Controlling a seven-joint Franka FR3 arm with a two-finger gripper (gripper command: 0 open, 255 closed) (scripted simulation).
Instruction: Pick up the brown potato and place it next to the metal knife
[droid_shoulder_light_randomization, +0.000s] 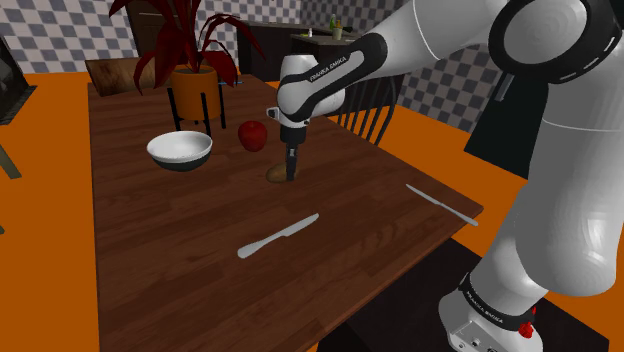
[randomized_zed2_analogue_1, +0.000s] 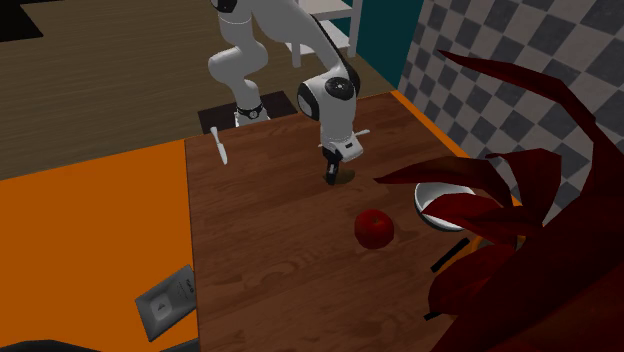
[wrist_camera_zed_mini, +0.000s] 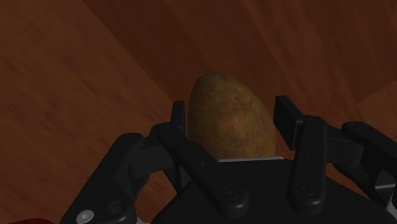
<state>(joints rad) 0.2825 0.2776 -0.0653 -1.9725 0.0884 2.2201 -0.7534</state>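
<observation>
The pincer (droid_shoulder_light_randomization: 291, 174) stands upright, low over the tabletop (droid_shoulder_light_randomization: 170, 270), open around the potato (wrist_camera_zed_mini: 229, 118), which sits between its fingers (wrist_camera_zed_mini: 179, 121), neither gripping it, right at the wood. Near the pincer lies a red apple (droid_shoulder_light_randomization: 253, 135). Farther off are a white bowl (droid_shoulder_light_randomization: 180, 150) and a knife (droid_shoulder_light_randomization: 278, 236), well apart. Farthest are a second knife (droid_shoulder_light_randomization: 441, 204) at the edge and a red plant (droid_shoulder_light_randomization: 195, 60).
</observation>
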